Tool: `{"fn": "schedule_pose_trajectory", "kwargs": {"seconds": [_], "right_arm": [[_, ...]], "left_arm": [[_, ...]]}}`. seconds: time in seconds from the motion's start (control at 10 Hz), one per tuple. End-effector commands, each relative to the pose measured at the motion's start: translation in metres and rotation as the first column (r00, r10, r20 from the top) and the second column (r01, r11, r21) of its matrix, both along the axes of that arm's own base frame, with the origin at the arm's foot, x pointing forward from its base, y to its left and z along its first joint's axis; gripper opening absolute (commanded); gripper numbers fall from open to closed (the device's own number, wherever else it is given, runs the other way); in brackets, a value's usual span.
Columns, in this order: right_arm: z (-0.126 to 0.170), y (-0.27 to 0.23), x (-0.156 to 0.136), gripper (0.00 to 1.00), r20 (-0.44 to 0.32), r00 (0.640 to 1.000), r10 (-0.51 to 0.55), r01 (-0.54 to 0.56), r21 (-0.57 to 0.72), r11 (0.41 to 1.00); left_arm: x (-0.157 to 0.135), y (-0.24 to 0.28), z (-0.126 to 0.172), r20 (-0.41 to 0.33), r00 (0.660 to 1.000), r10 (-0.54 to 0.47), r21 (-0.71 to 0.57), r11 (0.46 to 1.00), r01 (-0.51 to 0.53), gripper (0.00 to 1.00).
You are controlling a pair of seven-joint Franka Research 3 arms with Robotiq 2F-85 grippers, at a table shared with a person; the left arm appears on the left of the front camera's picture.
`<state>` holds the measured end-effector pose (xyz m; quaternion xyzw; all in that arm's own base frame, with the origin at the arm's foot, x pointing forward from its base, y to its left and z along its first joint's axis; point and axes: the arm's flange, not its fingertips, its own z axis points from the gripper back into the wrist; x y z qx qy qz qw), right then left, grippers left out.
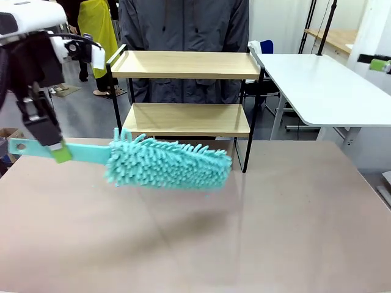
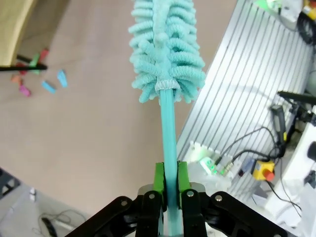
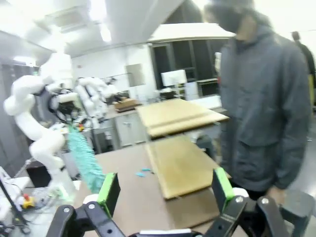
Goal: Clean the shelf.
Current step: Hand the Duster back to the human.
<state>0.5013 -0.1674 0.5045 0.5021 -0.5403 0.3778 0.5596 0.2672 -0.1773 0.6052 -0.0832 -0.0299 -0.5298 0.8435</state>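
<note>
Teal microfibre marks the duster (image 1: 168, 163), held level above the brown table (image 1: 293, 232) by the left gripper (image 1: 54, 146), short of the shelf (image 1: 186, 91) standing at the table's far edge before a person in a grey jacket (image 1: 183, 24); wiping looks not yet begun.

The left wrist view shows green pads (image 2: 158, 180) clamped on the duster's handle (image 2: 169, 133), small coloured bits (image 2: 48, 86) lying near the shelf's foot.

From the right wrist, the right gripper (image 3: 163, 190) stands wide apart, empty, facing both wooden boards.
</note>
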Motion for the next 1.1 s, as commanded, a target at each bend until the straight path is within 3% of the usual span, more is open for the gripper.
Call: {"fn": "schedule_pose_trajectory", "kwargs": {"seconds": [0.0,0.3,0.5,0.6,0.7,0.8,1.0], "right_arm": [[0.01,0.042,-0.045,1.0,-0.083,0.993,0.082,-0.08,0.021,0.997],[-0.015,0.117,-0.093,1.0,-0.12,0.986,0.113,-0.118,-0.04,0.992],[-0.036,0.142,-0.099,1.0,-0.124,0.988,0.092,-0.098,-0.042,0.994],[-0.04,0.143,-0.087,1.0,-0.14,0.99,0.023,-0.027,-0.023,0.999],[-0.037,0.134,-0.101,1.0,-0.148,0.98,0.131,-0.138,-0.04,0.99],[-0.037,0.134,-0.101,1.0,-0.148,0.98,0.131,-0.138,-0.04,0.99],[-0.037,0.134,-0.101,1.0,-0.148,0.98,0.131,-0.138,-0.04,0.99]], "left_arm": [[0.003,-0.006,-0.022,0.083,0.995,-0.046,-0.105,0.993,0.055,0.13],[0.009,-0.017,-0.05,0.177,0.973,-0.148,-0.227,0.956,0.187,0.13],[0.007,-0.024,-0.058,0.209,0.961,-0.183,-0.257,0.937,0.235,0.13],[0.009,-0.024,-0.053,0.215,0.951,-0.221,-0.279,0.92,0.276,0.13],[0.003,-0.016,-0.049,0.191,0.951,-0.243,-0.273,0.917,0.289,0.13],[0.008,-0.032,-0.055,0.208,0.962,-0.177,-0.219,0.95,0.222,0.13],[0.008,-0.032,-0.055,0.208,0.962,-0.177,-0.219,0.95,0.222,0.13]]}}
